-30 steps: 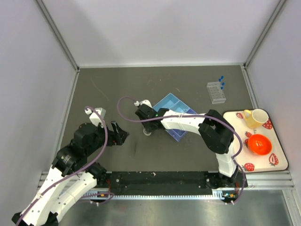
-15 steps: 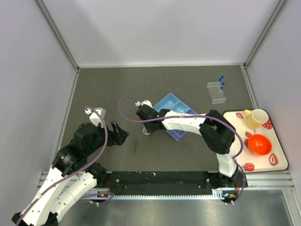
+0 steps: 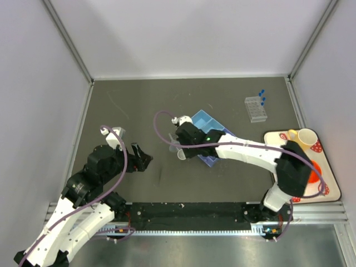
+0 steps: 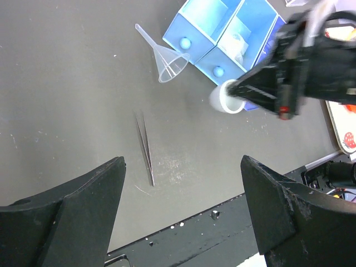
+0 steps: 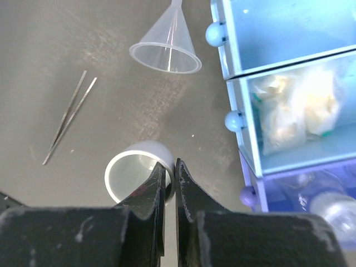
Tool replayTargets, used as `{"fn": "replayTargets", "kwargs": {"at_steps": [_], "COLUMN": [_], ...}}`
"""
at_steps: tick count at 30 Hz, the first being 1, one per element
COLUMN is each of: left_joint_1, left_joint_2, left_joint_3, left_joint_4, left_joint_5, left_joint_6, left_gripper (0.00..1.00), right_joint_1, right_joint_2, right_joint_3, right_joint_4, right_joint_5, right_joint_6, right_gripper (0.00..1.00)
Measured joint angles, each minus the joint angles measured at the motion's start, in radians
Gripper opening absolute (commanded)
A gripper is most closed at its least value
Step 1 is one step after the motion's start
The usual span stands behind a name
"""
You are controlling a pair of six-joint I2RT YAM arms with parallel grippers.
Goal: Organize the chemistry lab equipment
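Left half of mat (image 3: 119,105): open from the left wall to the drawer unit (image 3: 201,119).
Tweezers (image 4: 146,149): flat on the mat, low, ahead of the left gripper (image 4: 182,167), its jaws spread wide.
Funnel (image 4: 168,62): on its side just beside the drawer knobs; narrows that approach.
Right arm (image 3: 245,153): spans centre to near right, over the unit's near part.
Right gripper (image 5: 169,166): pinches small white cup (image 5: 130,177) near the knobs.
Tube rack (image 3: 255,109): far right, well apart from the unit; gap open.
Tray (image 3: 331,194): fills right edge.
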Motion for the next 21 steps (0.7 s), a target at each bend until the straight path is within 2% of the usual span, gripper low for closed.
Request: {"fn": "replayTargets", "kwargs": {"at_steps": [4,9,21], "left_joint_1": [0.0,0.0,0.0], "left_joint_2": [0.008,0.026,0.042], "left_joint_3": [0.0,0.0,-0.021], "left_joint_4": [0.006,0.02,0.043], "left_joint_5": [0.0,0.016,0.027], "left_joint_6": [-0.004,-0.018,-0.023], "left_gripper": [0.89,0.89,0.89], "right_joint_1": [0.002,-0.03,-0.394], "right_joint_2": [-0.148,-0.228,-0.227], "right_joint_3": [-0.019,-0.019,-0.032], "right_joint_4": [-0.034,-0.072,-0.108], "right_joint_5": [0.038,0.083,0.064], "right_joint_6": [-0.01,-0.029,-0.013], "right_gripper": [0.0,0.0,0.0]}}
